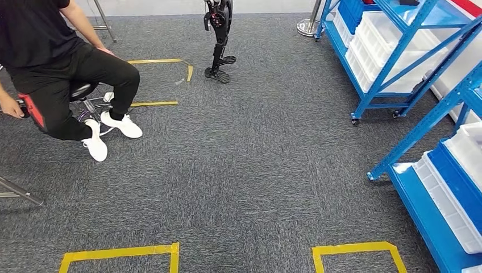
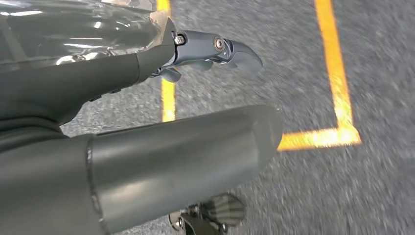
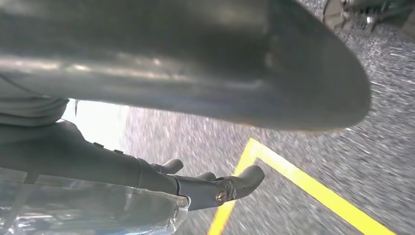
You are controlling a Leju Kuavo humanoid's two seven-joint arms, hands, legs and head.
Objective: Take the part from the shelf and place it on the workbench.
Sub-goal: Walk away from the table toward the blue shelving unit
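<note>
From the head view you are looking down on grey carpet (image 1: 244,165) marked with yellow tape outlines (image 1: 119,253). The blue shelf (image 1: 398,68) stands at the right, its tiers loaded with white bins (image 1: 381,51) and a blue bin (image 1: 463,182) on the nearer rack. You cannot tell which bin holds the part (none of the contents can be made out from here). A person (image 1: 51,74) in black clothes and white shoes sits on a stool at the left, and a dark legged robot (image 1: 219,40) is at the far side of the carpet.

In the left wrist view, your left hand (image 2: 147,132) hangs over the carpet beside a yellow tape corner (image 2: 342,132), its fingers (image 2: 220,51) extended and spread from the thumb, holding nothing. In the right wrist view, your right hand (image 3: 186,127) hangs the same way above another tape line (image 3: 313,191), fingers (image 3: 230,186) slightly bent, apart from the thumb and empty. Both pictures are a little blurred.
</note>
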